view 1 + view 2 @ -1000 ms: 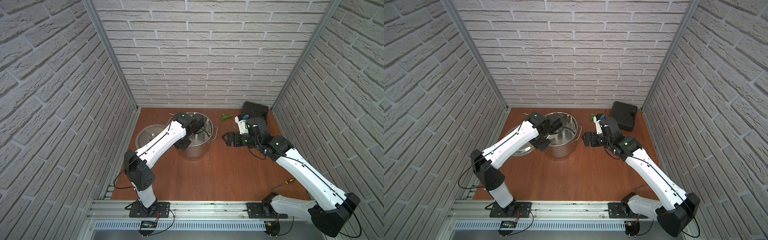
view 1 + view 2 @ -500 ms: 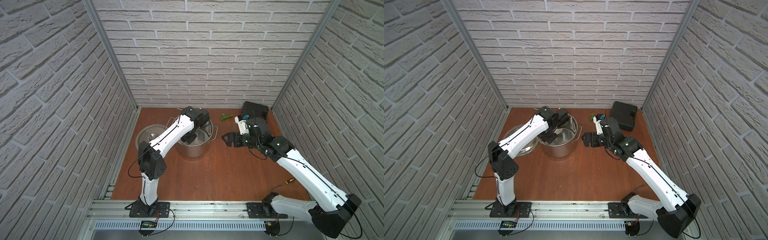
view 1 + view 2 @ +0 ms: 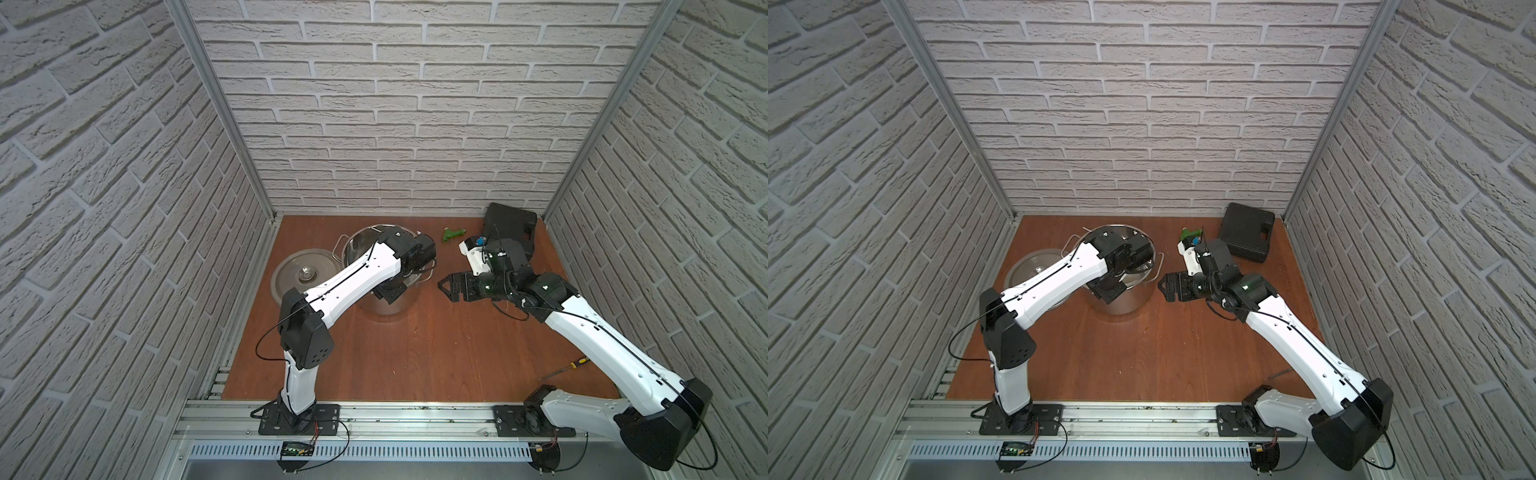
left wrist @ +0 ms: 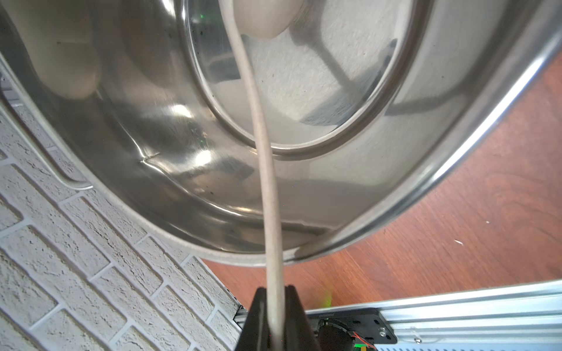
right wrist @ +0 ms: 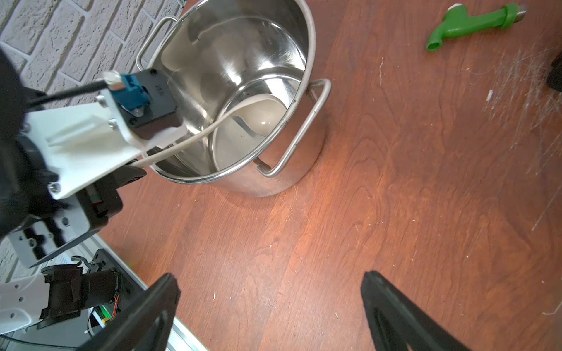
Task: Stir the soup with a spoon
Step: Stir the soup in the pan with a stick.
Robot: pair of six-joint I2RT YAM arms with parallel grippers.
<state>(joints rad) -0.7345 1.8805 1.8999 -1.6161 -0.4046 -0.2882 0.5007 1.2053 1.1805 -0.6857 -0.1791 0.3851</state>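
- Near right, on the wooden table (image 3: pixel 415 353): screwdriver (image 3: pixel 575 365) with a yellow-and-black handle, lying flat, well apart from everything else.
- Mid table, left of centre: steel pot (image 3: pixel 386 307) standing upright, with a loop handle on its left and right sides.
- At the pot's near rim: left gripper (image 4: pixel 275 304), clamped tight on the top end of the spoon (image 4: pixel 264 170).
- Spoon detail: cream, slim handle slanting down over the rim into the pot. Round bowl low inside, close to the pot floor on the right-hand side.
- Just left of the pot: steel lid (image 3: pixel 299 270), lying flat on the table, partly hidden by the left arm. Contact with the pot: cannot tell.
- Right of the pot: right gripper (image 5: pixel 270 304), jaws spread wide with nothing between them, pointed at the pot's right handle, near but apart.
- Far, right of centre: green plastic nozzle (image 5: pixel 468 22), lying on its side.
- Far right corner: black case (image 3: pixel 1246 237), closed, flat on the table.
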